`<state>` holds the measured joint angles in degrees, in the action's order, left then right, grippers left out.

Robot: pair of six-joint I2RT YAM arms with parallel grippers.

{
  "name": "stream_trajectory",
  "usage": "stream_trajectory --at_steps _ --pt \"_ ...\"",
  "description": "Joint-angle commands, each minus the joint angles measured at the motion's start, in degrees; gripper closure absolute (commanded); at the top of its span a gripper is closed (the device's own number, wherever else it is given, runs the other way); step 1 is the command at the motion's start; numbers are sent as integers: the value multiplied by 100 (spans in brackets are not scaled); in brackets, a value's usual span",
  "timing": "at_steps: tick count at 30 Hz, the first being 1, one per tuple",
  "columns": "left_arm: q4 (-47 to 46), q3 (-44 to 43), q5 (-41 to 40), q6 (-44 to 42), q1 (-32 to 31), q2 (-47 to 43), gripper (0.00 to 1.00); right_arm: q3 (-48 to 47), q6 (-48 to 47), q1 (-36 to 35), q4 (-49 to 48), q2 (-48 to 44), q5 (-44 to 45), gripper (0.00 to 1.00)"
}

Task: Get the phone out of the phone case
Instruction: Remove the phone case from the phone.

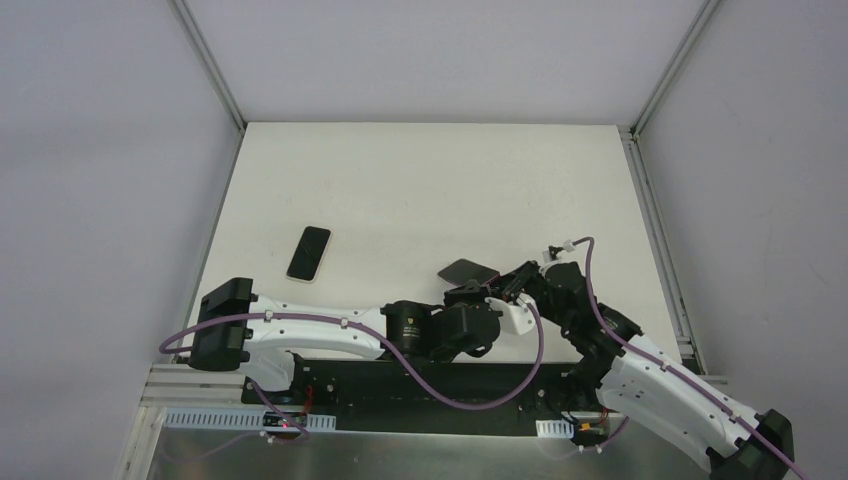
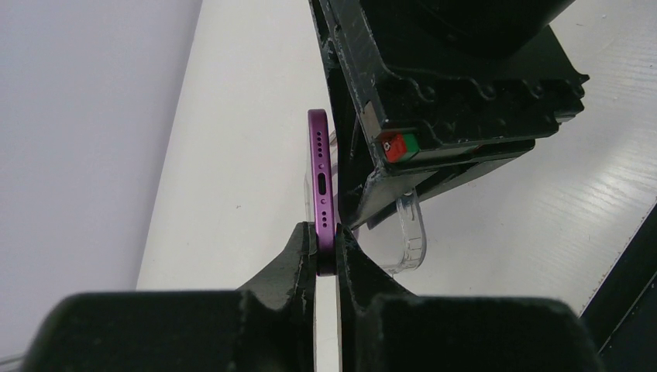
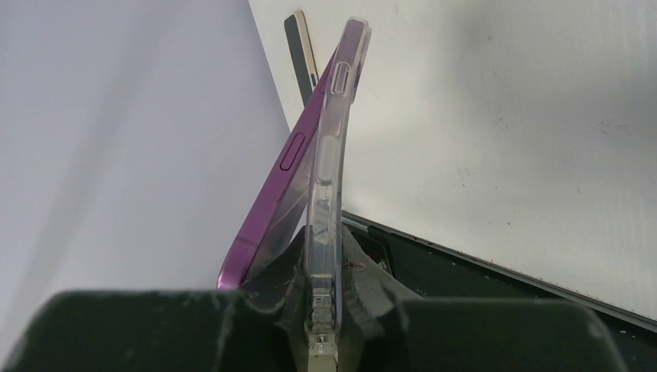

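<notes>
1. Left gripper (image 2: 328,252) jaws clamp narrowly on the bottom edge of the purple phone (image 2: 321,186), held above the table (image 1: 420,190); so thin a hold could slip.
2. Right gripper (image 3: 324,267) pinches the clear case (image 3: 333,155), half peeled away; its far corner may snag the phone.

Second phone (image 1: 309,253): dark screen up, gold-coloured edge, lying flat on the white tabletop (image 1: 430,180), left of centre, top end tilted slightly to the right. Tabletop surface matte, with faint scuffs in the right wrist view. Grey walls (image 1: 100,150) on three sides. Aluminium rails (image 1: 210,65) run along the corners and tabletop sides. White slotted cable duct (image 1: 225,420) and bare metal sheet (image 1: 420,455) at the near edge.
</notes>
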<state>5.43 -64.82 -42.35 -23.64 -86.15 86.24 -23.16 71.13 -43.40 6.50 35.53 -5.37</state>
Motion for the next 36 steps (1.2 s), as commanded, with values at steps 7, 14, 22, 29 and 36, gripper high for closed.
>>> stream_trajectory --at_steps 7,14,22,29,36 --pt "-120 -141 -352 100 55 -450 100 -295 -147 -10 -187 -335 112 100" --pt "-141 -72 -590 162 38 -840 100 -230 -212 -5 -101 -393 261 100" --pt "-148 44 -682 93 -22 -1385 100 -139 -303 -6 72 -571 396 100" --pt "-153 313 -794 16 -42 -2051 100 -177 -695 -5 663 -894 809 100" --pt "-223 1280 -935 -18 -51 -3079 100 -452 -2046 46 1891 -1317 2613 100"
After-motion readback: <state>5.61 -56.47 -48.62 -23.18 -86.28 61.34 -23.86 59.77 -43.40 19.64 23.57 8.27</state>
